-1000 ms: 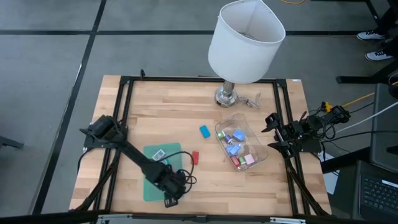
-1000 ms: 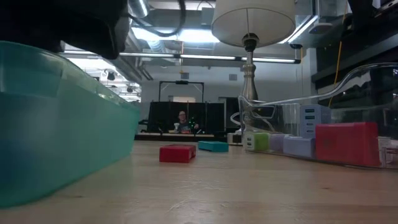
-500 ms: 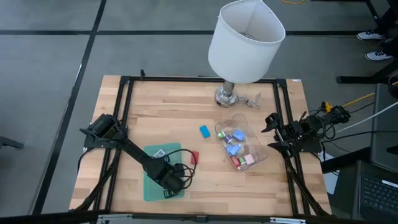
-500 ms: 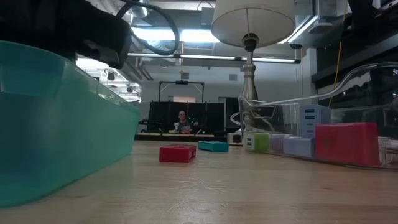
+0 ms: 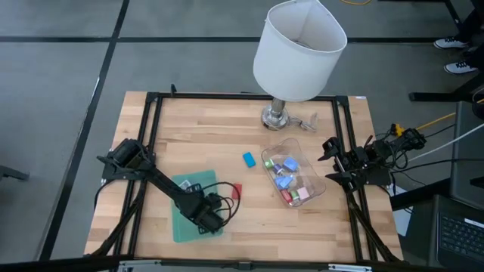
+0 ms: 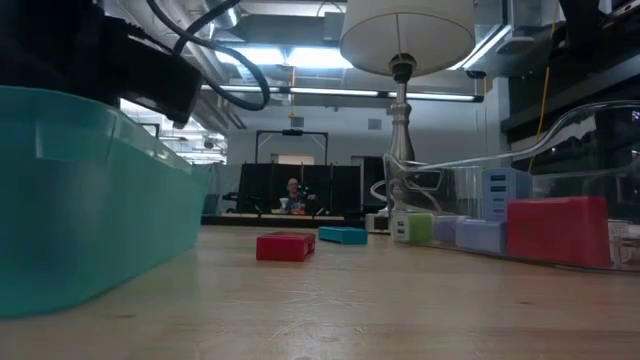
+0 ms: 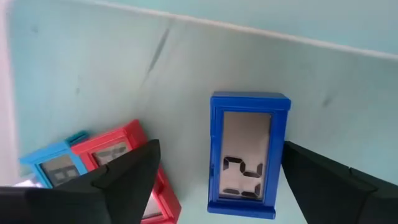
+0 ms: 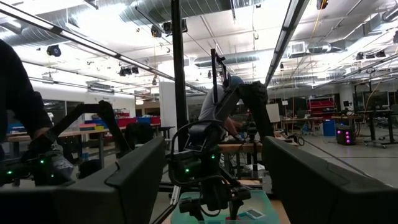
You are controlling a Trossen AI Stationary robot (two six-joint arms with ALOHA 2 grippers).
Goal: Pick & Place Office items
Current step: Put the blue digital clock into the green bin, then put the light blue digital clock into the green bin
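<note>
Lying in the green tray, a blue piece between the left tool's parted fingers

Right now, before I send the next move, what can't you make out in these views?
- High view: the left gripper covers part of the green tray; pieces under it are hidden.
- Left wrist view: the red piece is partly hidden behind a finger.
- High view: pieces in the clear tub are too small to count.
</note>
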